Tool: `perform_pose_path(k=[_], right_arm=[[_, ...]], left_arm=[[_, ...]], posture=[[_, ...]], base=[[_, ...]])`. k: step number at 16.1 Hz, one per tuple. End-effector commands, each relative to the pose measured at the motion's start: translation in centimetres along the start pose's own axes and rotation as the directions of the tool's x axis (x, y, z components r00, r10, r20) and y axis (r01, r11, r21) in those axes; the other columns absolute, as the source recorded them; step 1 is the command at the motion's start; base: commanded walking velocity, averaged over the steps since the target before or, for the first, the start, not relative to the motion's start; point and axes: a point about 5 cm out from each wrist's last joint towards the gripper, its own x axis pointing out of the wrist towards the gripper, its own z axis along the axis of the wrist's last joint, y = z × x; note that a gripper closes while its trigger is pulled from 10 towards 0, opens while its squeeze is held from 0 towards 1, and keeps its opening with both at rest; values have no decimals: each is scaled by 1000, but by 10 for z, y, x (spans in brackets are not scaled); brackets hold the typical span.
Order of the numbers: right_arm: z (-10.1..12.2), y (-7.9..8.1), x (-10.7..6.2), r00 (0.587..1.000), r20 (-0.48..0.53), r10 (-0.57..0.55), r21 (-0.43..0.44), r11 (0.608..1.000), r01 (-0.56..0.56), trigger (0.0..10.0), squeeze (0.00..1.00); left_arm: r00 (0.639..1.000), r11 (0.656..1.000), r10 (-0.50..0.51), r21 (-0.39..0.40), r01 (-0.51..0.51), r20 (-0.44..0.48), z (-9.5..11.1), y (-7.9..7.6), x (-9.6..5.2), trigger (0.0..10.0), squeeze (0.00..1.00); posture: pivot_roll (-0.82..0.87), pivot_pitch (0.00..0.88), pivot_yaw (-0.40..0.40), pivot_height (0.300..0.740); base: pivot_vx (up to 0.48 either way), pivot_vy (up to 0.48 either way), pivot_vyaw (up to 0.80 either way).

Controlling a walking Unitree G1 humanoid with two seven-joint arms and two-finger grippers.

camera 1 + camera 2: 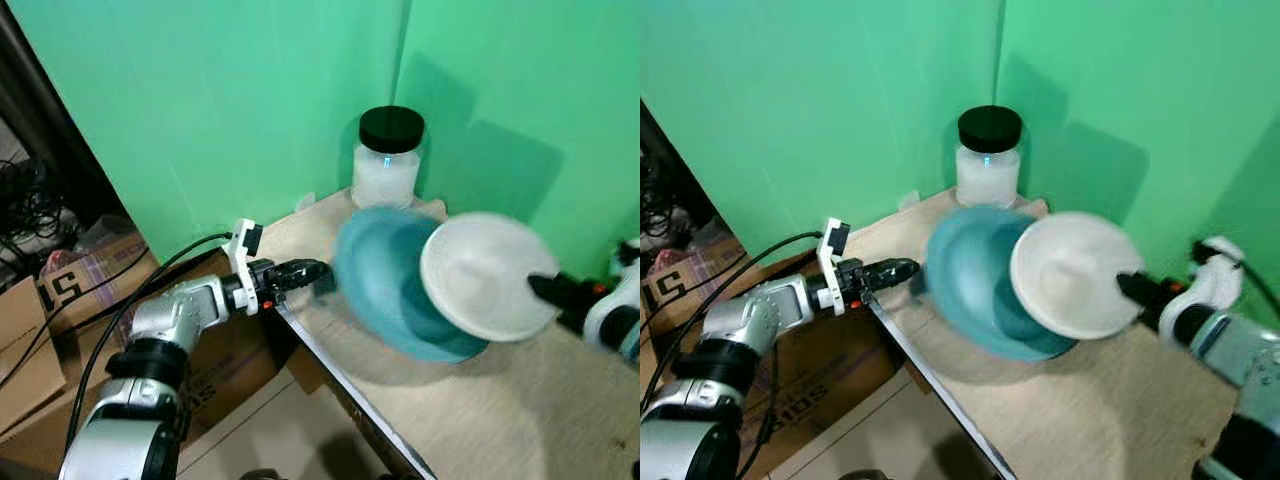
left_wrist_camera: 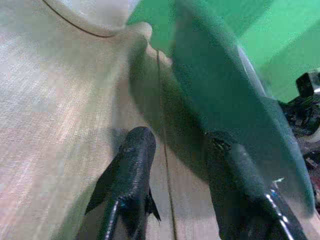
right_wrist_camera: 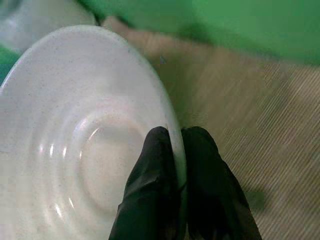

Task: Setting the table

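Note:
A teal plate [image 1: 385, 290] stands steeply tilted over the back of the wooden table [image 1: 520, 410], blurred. My left gripper [image 1: 322, 274] reaches in from the left and is open beside the plate's left rim; in the left wrist view the teal plate [image 2: 235, 100] rises beside its fingers [image 2: 135, 155]. A white plate [image 1: 480, 275] is held tilted in front of the teal one, overlapping its right side. My right gripper [image 1: 535, 285] is shut on the white plate's right rim, and its fingertips [image 3: 160, 150] pinch the white plate [image 3: 75, 140] in the right wrist view.
A clear jar with a black lid [image 1: 390, 155] stands in the back corner against the green walls [image 1: 220, 110]. Cardboard boxes [image 1: 60, 300] and cables lie on the floor left of the table edge [image 1: 330, 370].

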Motion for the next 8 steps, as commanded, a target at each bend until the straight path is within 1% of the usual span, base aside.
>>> perform_pose_path(k=[1, 2, 3, 5, 6, 8], right_arm=[[1, 5, -1, 1000, 11, 12, -25, 1000, -12, 0, 0], [0, 8, 1, 1000, 9, 24, -30, 999, -23, 0, 0], [0, 9, 1, 1000, 8, 26, -32, 999, -26, 0, 0], [4, 12, 1, 999, 22, 35, -52, 998, -34, 0, 0], [5, 13, 0, 999, 29, 36, -59, 998, -34, 0, 0], [7, 15, -1, 998, 41, 41, -66, 997, -38, 0, 0]], left_arm=[[999, 1000, 6, -2, -6, -31, -1, 1, 2, 10000, 1000], [998, 1000, 20, 10, -19, -65, -3, 3, 5, 10000, 1000], [998, 1000, 24, 13, -24, -65, -3, 3, 6, 10000, 1000], [1000, 1000, -2, 3, 2, -13, 8, 1, 9, 10000, 1000], [1000, 1000, -24, 11, 24, 20, 15, -1, 7, 10000, 1000], [993, 995, -96, -7, 97, 67, 24, -4, -7, 10000, 1000]], posture=[[1, 0, 56, 740], [0, 0, 58, 740], [0, 0, 58, 740], [-3, 0, 62, 740], [-8, 0, 67, 740], [-6, 0, 69, 740]], base=[[0, 0, 0], [0, 0, 0], [0, 0, 0], [0, 0, 0], [0, 0, 0], [0, 0, 0]])
